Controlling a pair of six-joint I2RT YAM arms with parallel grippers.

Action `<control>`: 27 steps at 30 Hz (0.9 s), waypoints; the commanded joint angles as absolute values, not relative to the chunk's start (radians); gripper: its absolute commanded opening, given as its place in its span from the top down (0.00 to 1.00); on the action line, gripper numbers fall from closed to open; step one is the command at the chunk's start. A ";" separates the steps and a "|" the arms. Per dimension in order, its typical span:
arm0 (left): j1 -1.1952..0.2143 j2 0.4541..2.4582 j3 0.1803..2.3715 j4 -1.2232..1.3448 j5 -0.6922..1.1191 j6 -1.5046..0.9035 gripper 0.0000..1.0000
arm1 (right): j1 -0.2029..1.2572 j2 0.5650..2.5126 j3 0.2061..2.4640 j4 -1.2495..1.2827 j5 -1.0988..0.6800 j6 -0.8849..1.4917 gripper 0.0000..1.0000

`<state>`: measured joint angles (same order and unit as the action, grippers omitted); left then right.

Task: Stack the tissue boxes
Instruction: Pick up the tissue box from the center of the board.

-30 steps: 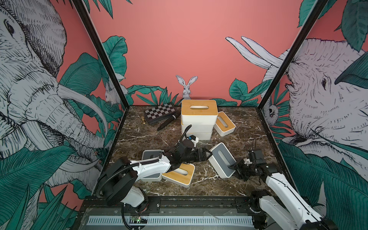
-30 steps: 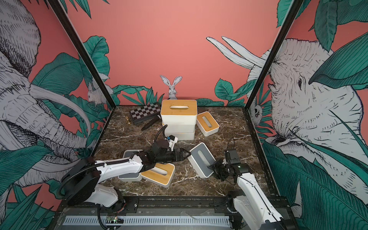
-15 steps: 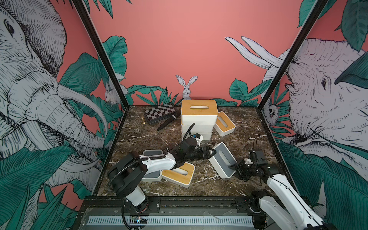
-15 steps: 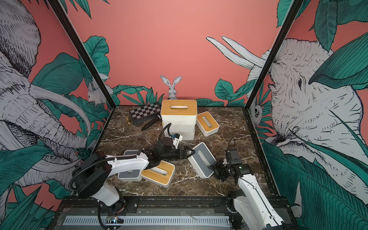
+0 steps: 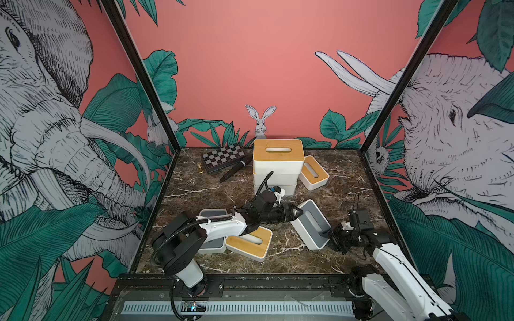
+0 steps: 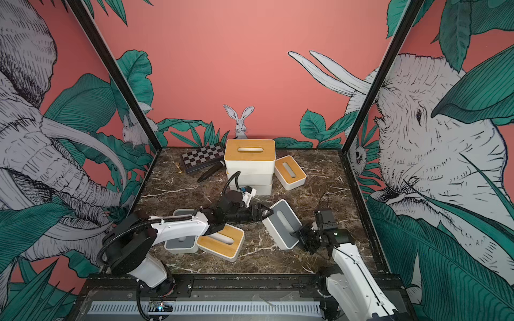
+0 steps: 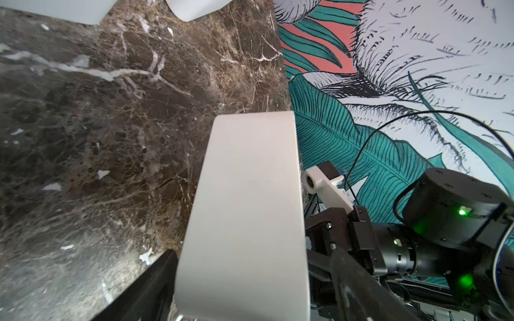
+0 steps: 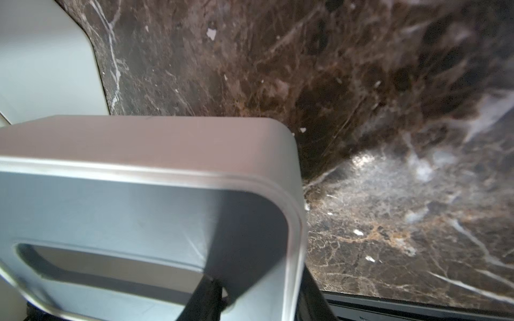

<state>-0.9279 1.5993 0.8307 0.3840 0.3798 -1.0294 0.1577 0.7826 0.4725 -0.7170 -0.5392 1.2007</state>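
Observation:
A grey-lidded tissue box (image 5: 311, 222) (image 6: 282, 223) tilts at the centre right. My right gripper (image 5: 332, 236) (image 8: 258, 291) is shut on its near end, with one finger through the lid slot and one outside the wall. My left gripper (image 5: 296, 214) (image 7: 254, 250) straddles the far end of this box (image 7: 244, 208), open. One finger touches the white wall and a small gap shows at the other. A stack stands at the back, a bamboo-lidded box (image 5: 277, 151) on top of two white boxes (image 5: 274, 183).
A small bamboo box (image 5: 314, 172) lies flat beside the stack. Under my left arm a bamboo box (image 5: 250, 243) leans on a grey box (image 5: 212, 214). A chessboard case (image 5: 224, 157), a black marker (image 5: 233, 172) and a brass chess piece (image 5: 199, 168) lie at the back left.
My left gripper has reached right to the far end of the tilted grey box and its jaws have narrowed around it. The right gripper has kept its hold in place.

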 commanded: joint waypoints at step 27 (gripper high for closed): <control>-0.942 1.617 0.834 0.384 0.393 -1.097 0.24 | 0.154 0.760 0.514 -0.689 -0.561 1.196 0.76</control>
